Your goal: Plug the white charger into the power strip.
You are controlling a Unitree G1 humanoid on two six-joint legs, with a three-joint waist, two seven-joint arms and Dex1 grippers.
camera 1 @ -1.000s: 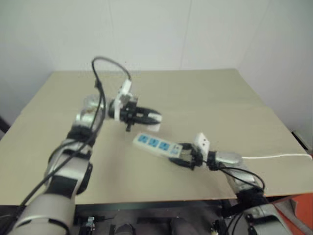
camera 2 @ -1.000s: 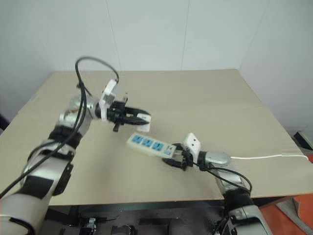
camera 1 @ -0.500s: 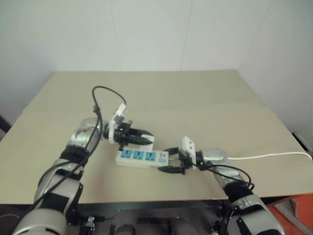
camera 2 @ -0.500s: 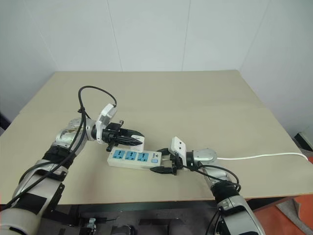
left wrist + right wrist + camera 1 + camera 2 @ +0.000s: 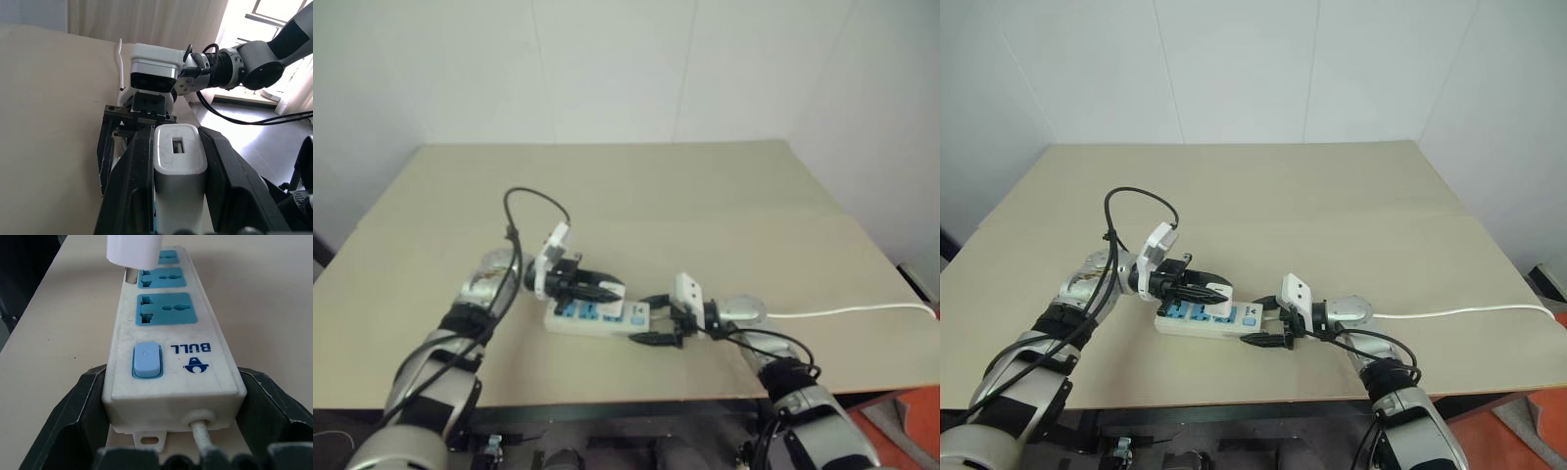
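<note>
Right wrist view | right pincer (image 5: 168, 431) grasping power strip (image 5: 166, 347) | left pincer (image 5: 1217, 298) clenched on white charger (image 5: 134, 248) above sockets

Table (image 5: 1351, 186): tan top (a seam crosses it) | Walls (image 5: 1234, 69): plain white, meeting in a corner | Floor (image 5: 1518, 431): orange patch, lower right

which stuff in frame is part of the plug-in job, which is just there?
In the job:
- white charger, clamped in left hand
- power strip, cord end between right hand fingers

Just there:
- table
- strip's white cord, trailing right
</note>
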